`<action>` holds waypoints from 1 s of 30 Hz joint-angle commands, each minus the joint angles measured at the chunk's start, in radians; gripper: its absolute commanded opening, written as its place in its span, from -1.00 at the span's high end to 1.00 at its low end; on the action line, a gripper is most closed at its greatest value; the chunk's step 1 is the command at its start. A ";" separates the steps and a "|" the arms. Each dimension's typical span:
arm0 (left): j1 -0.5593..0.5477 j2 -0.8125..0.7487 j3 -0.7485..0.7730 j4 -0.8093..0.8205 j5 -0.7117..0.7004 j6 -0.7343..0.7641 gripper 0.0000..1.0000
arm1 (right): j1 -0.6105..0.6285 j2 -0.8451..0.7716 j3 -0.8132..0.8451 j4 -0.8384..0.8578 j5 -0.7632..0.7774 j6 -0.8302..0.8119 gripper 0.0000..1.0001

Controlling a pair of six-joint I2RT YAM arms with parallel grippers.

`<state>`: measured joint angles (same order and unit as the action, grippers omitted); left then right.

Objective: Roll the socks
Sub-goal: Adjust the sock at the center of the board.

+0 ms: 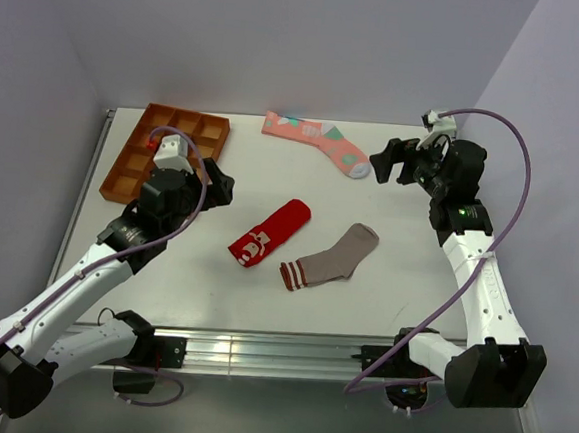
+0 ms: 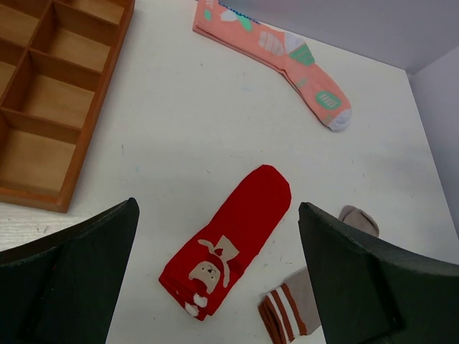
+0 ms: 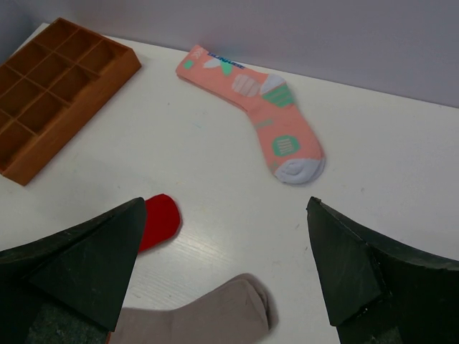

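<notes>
A red sock [image 1: 269, 233] with a white bear mark lies flat mid-table; it also shows in the left wrist view [image 2: 233, 238] and its toe in the right wrist view [image 3: 158, 221]. A grey-brown sock [image 1: 332, 257] with a maroon-and-white striped cuff lies to its right [image 2: 295, 308] [image 3: 208, 315]. A salmon-pink sock [image 1: 317, 142] with teal and white patches lies at the back [image 2: 276, 51] [image 3: 254, 107]. My left gripper [image 1: 215, 184] hangs open and empty left of the red sock [image 2: 215, 276]. My right gripper [image 1: 394, 163] hangs open and empty right of the pink sock's toe [image 3: 226, 276].
A wooden tray [image 1: 164, 152] with several empty compartments sits at the back left [image 2: 50, 107] [image 3: 61, 89]. Purple-grey walls close in the table behind and on both sides. The table's metal front rail [image 1: 259, 353] runs between the arm bases.
</notes>
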<state>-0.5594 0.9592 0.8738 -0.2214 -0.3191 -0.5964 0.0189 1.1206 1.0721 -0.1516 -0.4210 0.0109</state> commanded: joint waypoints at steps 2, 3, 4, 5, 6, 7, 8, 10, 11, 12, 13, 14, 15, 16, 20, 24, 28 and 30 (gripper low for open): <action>0.004 -0.017 -0.009 0.040 -0.008 -0.011 -0.99 | -0.007 -0.022 0.031 -0.009 0.033 -0.043 -1.00; 0.004 -0.016 -0.006 0.040 -0.006 -0.011 -0.99 | -0.007 -0.018 0.037 -0.016 0.042 -0.048 -1.00; 0.004 -0.014 -0.006 0.040 -0.005 -0.016 -0.99 | -0.004 -0.012 0.046 -0.037 0.050 -0.066 -1.00; 0.004 -0.013 -0.006 0.043 -0.005 -0.017 -0.99 | -0.002 0.001 0.063 -0.049 0.062 -0.078 -1.00; 0.004 -0.011 -0.009 0.044 -0.006 -0.020 -0.98 | 0.003 0.008 0.072 -0.060 0.074 -0.092 -0.99; 0.004 -0.011 -0.009 0.050 -0.009 -0.026 -0.98 | 0.018 0.019 0.083 -0.084 0.097 -0.112 -0.96; 0.004 -0.010 -0.010 0.051 -0.011 -0.029 -0.97 | 0.026 0.046 0.104 -0.095 0.102 -0.117 -0.90; 0.004 -0.008 -0.019 0.063 -0.027 -0.036 -0.97 | 0.070 0.079 0.126 -0.140 0.105 -0.132 -0.82; 0.004 -0.005 -0.021 0.063 -0.034 -0.040 -0.97 | 0.096 0.109 0.140 -0.153 0.119 -0.138 -0.76; 0.006 0.003 -0.019 0.063 -0.044 -0.043 -0.97 | 0.128 0.126 0.141 -0.163 0.137 -0.143 -0.73; 0.006 0.006 -0.016 0.062 -0.047 -0.048 -0.97 | 0.165 0.155 0.143 -0.172 0.177 -0.153 -0.72; 0.010 0.009 -0.013 0.054 -0.051 -0.049 -0.97 | 0.243 0.175 0.137 -0.175 0.192 -0.155 -0.70; 0.013 0.015 -0.004 0.050 -0.055 -0.054 -0.97 | 0.281 0.194 0.138 -0.177 0.202 -0.155 -0.69; 0.016 0.016 0.001 0.045 -0.060 -0.059 -0.97 | 0.315 0.241 0.143 -0.192 0.214 -0.152 -0.67; 0.061 0.013 0.036 0.001 -0.064 -0.091 -0.94 | 0.496 0.363 0.190 -0.230 0.228 -0.132 -0.49; 0.110 -0.016 0.086 -0.022 -0.049 -0.118 -0.89 | 0.628 0.435 0.193 -0.189 0.243 -0.095 -0.42; 0.147 -0.027 0.160 -0.070 -0.058 -0.131 -0.85 | 0.734 0.536 0.227 -0.181 0.260 -0.059 -0.37; 0.153 -0.033 0.195 -0.078 -0.057 -0.129 -0.83 | 0.766 0.576 0.261 -0.187 0.268 -0.039 -0.32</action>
<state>-0.4179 0.9615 0.9905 -0.2874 -0.3641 -0.7040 0.7425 1.6554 1.2564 -0.3622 -0.1867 -0.0727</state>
